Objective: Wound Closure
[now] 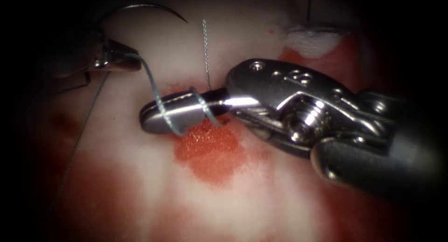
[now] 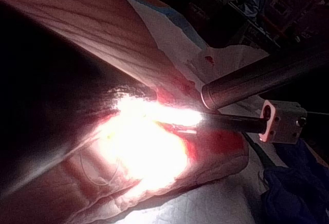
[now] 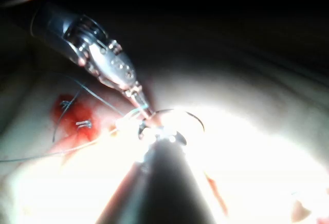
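Note:
My right tool (image 1: 148, 118) comes in from the right and lies across the tissue (image 1: 140, 186) with its jaws shut and nothing seen between them. Blue-grey thread (image 1: 156, 95) is wound around these jaws in two turns. That thread runs up and left into my left tool (image 1: 128, 59), whose jaws are shut on it. The curved needle (image 1: 140, 6) arcs above the left tool, out of the tissue, with its point toward the right. A short free end of thread (image 1: 205, 46) stands up behind the right jaws. In the right wrist view the left tool (image 3: 140, 103) shows.
A patch of red fluid (image 1: 210, 153) lies just below the right jaws. Another strand of thread (image 1: 77, 139) runs down the left side. A white lump (image 1: 312, 40) sits at the far right. Stitches (image 3: 82, 124) sit in a red patch. The right shaft (image 2: 257, 80) crosses above the tissue.

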